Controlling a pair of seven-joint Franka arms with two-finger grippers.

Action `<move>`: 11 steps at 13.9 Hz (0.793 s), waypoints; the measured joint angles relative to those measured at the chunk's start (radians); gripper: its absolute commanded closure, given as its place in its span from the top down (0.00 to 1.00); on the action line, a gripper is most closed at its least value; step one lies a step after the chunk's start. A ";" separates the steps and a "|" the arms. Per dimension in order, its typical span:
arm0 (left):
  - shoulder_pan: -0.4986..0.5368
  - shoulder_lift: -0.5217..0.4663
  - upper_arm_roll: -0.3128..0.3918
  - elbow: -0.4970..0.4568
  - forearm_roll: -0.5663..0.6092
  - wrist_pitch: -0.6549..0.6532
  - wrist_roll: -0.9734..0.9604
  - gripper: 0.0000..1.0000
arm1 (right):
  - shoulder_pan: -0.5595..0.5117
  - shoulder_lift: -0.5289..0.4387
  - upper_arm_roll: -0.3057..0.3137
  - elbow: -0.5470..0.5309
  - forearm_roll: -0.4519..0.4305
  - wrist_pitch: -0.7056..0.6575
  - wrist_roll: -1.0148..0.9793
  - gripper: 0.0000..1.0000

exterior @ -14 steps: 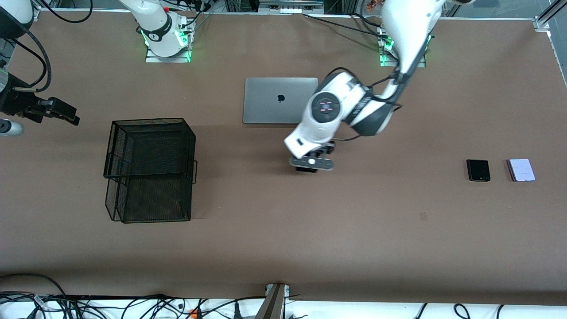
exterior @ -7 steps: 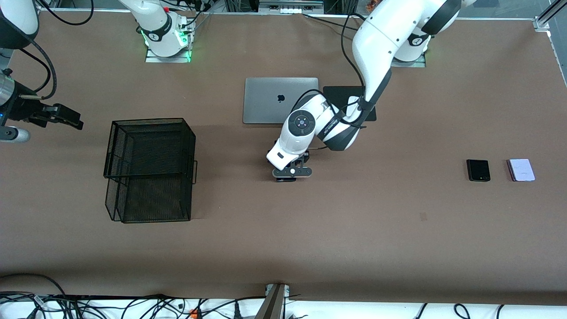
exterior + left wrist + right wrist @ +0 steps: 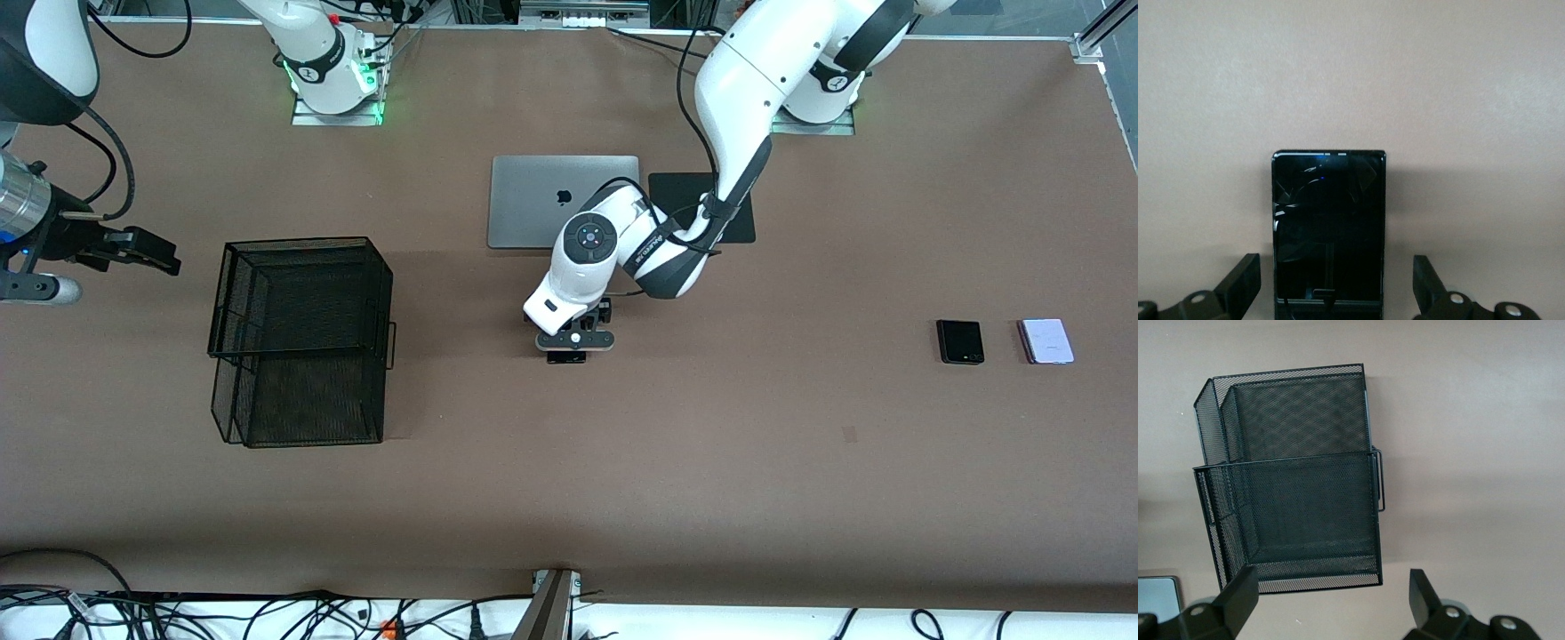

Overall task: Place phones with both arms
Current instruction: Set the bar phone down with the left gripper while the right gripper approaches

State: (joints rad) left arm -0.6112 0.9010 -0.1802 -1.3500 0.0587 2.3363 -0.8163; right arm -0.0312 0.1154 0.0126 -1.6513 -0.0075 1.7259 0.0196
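The long black phone [image 3: 1328, 213] lies flat on the brown table, mid-table and nearer the front camera than the laptop; only its end [image 3: 566, 358] shows under the left hand. My left gripper [image 3: 573, 345] hovers low over it, open, with a finger [image 3: 1241, 283] on each side and a gap to the phone's edges. The small black phone [image 3: 960, 342] and the lavender phone [image 3: 1046, 341] lie side by side at the left arm's end of the table. My right gripper [image 3: 133, 249] hangs open and empty over the table at the right arm's end, beside the mesh basket [image 3: 1298, 487].
A black wire-mesh basket [image 3: 302, 342] stands toward the right arm's end. A closed grey laptop [image 3: 542, 200] and a black pad [image 3: 689, 191] lie near the arms' bases. Cables run along the table's front edge.
My left arm swung toward the right arm's end and came down, and its jaws opened, leaving the long black phone on the table. The right gripper drifted slightly toward the basket.
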 measured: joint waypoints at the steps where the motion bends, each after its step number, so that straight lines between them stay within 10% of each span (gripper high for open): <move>1: 0.001 -0.002 0.004 0.007 0.001 -0.001 0.000 1.00 | 0.009 0.003 0.001 0.000 0.000 0.005 0.000 1.00; 11: 0.298 -0.373 0.028 0.061 0.004 -0.620 0.340 1.00 | 0.169 0.056 0.006 0.000 0.001 0.067 0.158 1.00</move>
State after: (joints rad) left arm -0.3136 0.5281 -0.1524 -1.2889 0.0623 1.7160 -0.4768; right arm 0.1376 0.1719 0.0181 -1.6514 -0.0063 1.7932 0.1780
